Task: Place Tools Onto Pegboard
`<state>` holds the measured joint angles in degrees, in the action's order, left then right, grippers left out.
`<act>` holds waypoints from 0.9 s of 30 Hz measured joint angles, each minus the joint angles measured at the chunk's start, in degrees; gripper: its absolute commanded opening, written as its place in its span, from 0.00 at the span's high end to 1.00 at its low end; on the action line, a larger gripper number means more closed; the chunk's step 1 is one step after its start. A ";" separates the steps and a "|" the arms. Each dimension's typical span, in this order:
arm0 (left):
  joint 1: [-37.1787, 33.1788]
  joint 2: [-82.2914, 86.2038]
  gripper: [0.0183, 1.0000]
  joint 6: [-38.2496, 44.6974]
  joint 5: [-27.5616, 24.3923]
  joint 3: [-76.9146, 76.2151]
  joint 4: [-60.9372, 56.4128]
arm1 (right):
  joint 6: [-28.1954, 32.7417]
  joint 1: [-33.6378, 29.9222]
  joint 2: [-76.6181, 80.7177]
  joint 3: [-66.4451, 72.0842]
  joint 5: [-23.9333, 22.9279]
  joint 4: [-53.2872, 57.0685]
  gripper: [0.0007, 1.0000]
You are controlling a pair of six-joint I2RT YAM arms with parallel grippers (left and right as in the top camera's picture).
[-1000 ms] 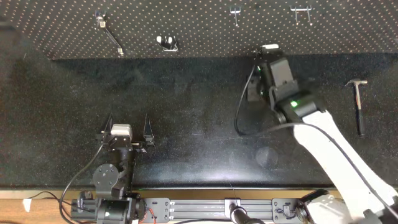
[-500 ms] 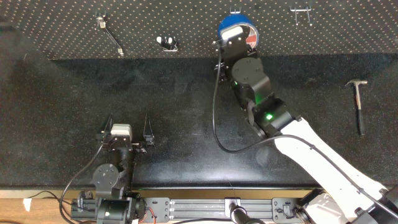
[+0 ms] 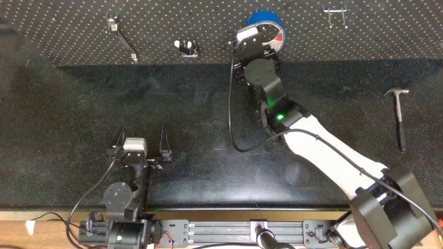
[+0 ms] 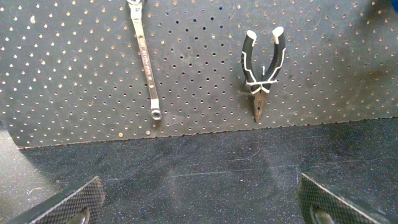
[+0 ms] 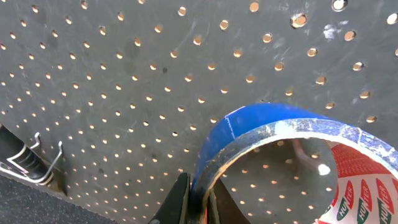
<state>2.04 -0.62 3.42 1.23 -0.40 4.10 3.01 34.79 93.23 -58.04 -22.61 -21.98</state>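
At pegboard (image 5: 93, 74), tape roll (image 5: 249, 127) — hole facing board, fingers (image 5: 180, 202) pinching

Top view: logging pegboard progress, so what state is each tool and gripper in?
Blue tape roll: gripped, held up at the pegboard.
Silver wrench: hanging on the pegboard.
Black-handled pliers: hanging on the pegboard.
Black-handled hammer: lying on the table.
Left gripper: open, empty.
Right gripper: shut on the tape roll.

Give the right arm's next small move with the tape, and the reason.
Probably ease the blue tape roll down onto the hook before letting go. The right hand is shut on the roll's wall, holding it up at the pegboard; the bare hook stands apart from it, so releasing now would likely drop it.
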 measured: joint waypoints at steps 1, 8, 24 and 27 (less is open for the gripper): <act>0.00 0.00 0.00 0.00 0.00 0.00 0.00 | 0.17 0.00 0.33 0.00 -0.04 -0.66 0.92; 0.00 0.00 0.00 0.00 0.00 0.00 0.00 | 0.59 -0.39 2.03 0.00 -0.02 -2.99 0.78; 0.00 0.00 0.00 0.00 0.00 0.00 0.00 | 0.31 -0.37 -5.31 -0.28 3.80 13.57 0.71; 0.00 0.00 0.00 0.00 0.00 0.00 0.00 | 0.04 -0.37 -10.60 -0.68 5.57 24.55 0.69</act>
<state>2.04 -0.62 3.42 1.23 -0.40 4.10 3.05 34.41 82.63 -58.72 -17.04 2.57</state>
